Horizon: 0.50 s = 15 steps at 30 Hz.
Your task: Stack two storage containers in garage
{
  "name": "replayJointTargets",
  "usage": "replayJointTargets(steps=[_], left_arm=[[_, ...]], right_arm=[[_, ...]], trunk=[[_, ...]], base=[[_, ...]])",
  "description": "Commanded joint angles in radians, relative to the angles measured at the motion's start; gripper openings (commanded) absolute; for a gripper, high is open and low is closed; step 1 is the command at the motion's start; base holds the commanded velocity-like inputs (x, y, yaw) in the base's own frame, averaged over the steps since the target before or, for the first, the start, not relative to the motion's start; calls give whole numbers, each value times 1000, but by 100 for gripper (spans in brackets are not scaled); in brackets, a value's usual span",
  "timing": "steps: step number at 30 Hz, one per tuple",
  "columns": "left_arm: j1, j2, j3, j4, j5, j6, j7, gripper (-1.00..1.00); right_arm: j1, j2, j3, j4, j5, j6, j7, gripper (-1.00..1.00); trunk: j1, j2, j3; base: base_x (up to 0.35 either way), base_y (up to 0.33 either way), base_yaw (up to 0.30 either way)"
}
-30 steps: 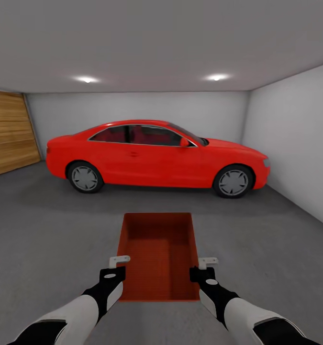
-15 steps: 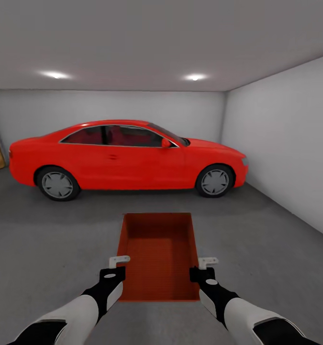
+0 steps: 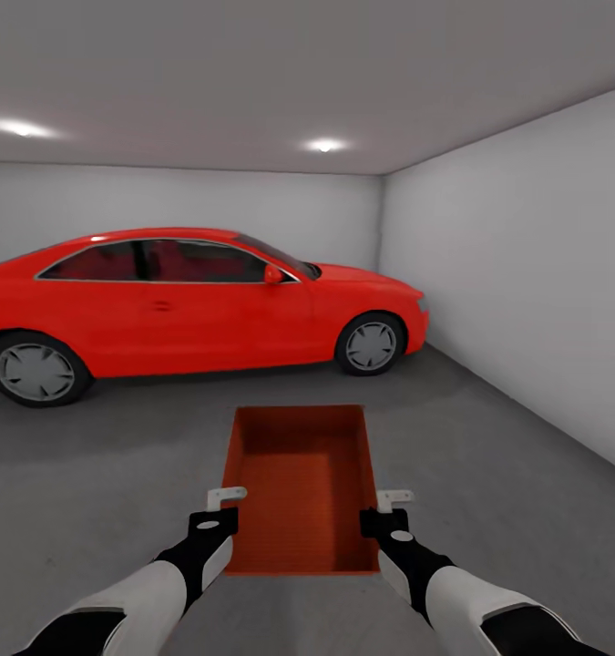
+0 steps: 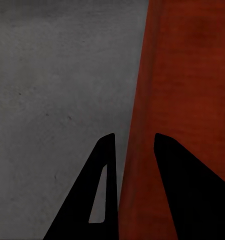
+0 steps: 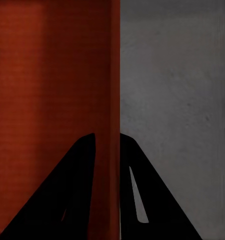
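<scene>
One orange-red open-top storage container point(image 3: 302, 483) hangs level in front of me, above the garage's dark grey concrete floor point(image 3: 88, 474). My left gripper point(image 3: 225, 499) is shut on its left side wall near the near end. My right gripper point(image 3: 394, 498) is shut on its right side wall. In the left wrist view the left gripper point(image 4: 134, 136) has one dark finger on each side of the container's wall point(image 4: 187, 75). The right wrist view shows the right gripper point(image 5: 107, 134) clamped the same way over the other wall point(image 5: 115, 60), with the ribbed inside point(image 5: 47, 90) beside it.
A red car point(image 3: 161, 301) is parked across the garage beyond the container. The pale grey side wall point(image 3: 526, 273) runs along the right and meets the back wall point(image 3: 252, 200) at a corner. Open concrete lies between me and the car.
The whole view has swung to the right: the car has slid left in the picture and the wooden door has left it. The arms and the container keep their places relative to me.
</scene>
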Motion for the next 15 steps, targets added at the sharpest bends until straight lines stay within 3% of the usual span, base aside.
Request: replayJointTargets(steps=[1,15], left_arm=[[0,38,16,2,6,-1,5,-100],[0,39,16,2,6,-1,5,-100]], right_arm=[[-2,-9,-66,-2,-4,-52,-21,-100],[-2,-9,-66,-2,-4,-52,-21,-100]], trunk=[[1,-1,-1],[1,-1,-1]], base=[[322,0,-282],[322,0,-282]])
